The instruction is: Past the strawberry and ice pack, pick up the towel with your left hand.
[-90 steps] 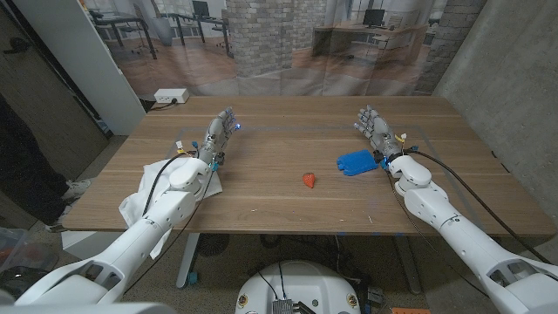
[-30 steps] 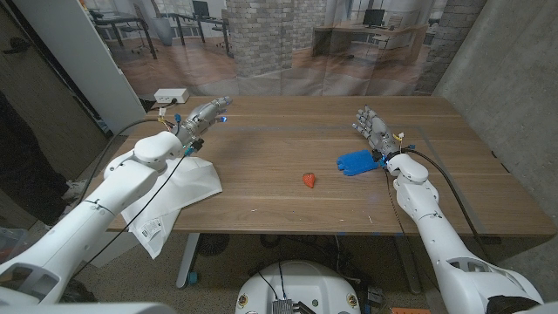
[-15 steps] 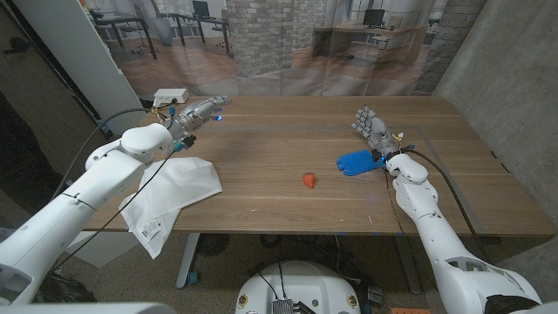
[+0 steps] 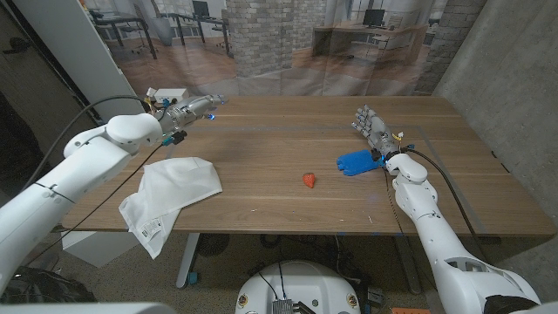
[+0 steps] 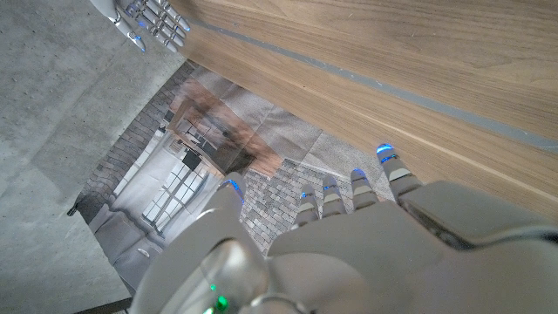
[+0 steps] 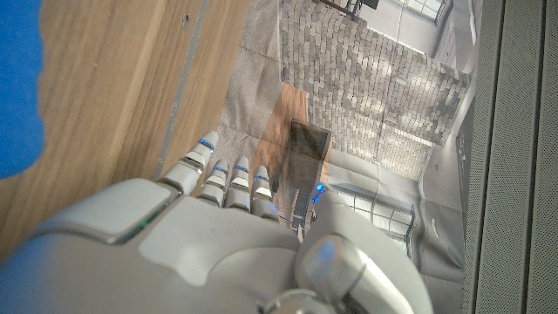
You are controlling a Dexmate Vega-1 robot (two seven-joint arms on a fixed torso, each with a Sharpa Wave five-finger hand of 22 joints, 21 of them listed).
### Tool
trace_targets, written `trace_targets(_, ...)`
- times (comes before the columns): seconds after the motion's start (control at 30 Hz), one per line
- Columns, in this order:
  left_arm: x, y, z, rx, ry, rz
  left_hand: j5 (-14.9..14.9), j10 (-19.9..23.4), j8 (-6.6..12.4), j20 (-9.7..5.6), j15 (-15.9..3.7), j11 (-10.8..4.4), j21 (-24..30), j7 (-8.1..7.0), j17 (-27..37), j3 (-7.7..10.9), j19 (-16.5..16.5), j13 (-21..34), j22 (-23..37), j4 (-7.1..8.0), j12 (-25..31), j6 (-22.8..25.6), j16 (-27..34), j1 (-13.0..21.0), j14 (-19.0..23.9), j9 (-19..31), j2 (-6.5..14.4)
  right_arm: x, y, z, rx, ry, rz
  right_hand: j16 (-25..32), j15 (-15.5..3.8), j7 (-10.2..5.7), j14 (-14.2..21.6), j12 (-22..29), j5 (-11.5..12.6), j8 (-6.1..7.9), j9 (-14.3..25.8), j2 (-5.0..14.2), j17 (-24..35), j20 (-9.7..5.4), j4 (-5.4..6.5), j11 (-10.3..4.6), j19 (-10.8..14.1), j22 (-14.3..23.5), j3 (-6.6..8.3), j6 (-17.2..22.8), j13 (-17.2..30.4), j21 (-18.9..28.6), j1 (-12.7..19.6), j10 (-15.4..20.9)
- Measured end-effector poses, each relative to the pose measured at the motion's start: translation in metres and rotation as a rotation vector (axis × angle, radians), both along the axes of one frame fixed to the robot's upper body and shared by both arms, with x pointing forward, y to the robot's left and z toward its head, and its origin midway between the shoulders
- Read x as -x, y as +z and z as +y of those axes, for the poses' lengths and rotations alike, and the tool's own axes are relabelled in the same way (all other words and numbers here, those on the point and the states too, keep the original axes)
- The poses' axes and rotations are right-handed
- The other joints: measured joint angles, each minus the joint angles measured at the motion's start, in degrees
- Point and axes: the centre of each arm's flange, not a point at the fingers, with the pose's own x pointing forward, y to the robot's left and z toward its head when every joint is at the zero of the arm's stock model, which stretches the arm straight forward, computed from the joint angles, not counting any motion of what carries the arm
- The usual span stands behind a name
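The white towel (image 4: 171,195) lies crumpled at the table's front left, with one corner and its tag hanging over the front edge. My left hand (image 4: 193,108) hovers beyond it near the far left corner, fingers stretched out and holding nothing; its back (image 5: 349,253) also shows in the left wrist view. A small red strawberry (image 4: 309,180) sits mid-table. The blue ice pack (image 4: 357,161) lies to its right, and its edge (image 6: 17,78) shows in the right wrist view. My right hand (image 4: 372,126) stands just behind the ice pack with its fingers (image 6: 218,170) apart and empty.
A white box (image 4: 169,94) sits on the table's far left corner, close to my left hand. A dark panel and white post stand to the left. The wooden table (image 4: 261,148) stretches bare between towel and strawberry. A grey wall rises on the right.
My left arm has swung out to the left and farther back, off the towel, which now lies fully uncovered. The right hand has stayed where it was.
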Motion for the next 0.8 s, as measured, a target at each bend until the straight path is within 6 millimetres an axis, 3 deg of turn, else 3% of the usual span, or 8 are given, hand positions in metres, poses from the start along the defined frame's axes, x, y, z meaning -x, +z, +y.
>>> trace_targets(0.8,0.036,0.017,0.011,-0.143,0.083,0.068,0.0,-0.31,0.0,-0.31,0.32,0.3,0.0,0.31,0.0,-0.64,-0.31,0.0,0.29,-0.63,0.0,0.32,0.01,-0.03,-0.31,0.0,-0.92,0.001,-0.003,0.005,-0.002,0.008,-0.008,0.0,-0.22,-0.32,0.21,0.0,0.0,0.0,0.0,0.0,0.0,0.0,-0.23,0.0,0.0,0.0,0.23,0.32,0.0,0.0,0.0,-0.01)
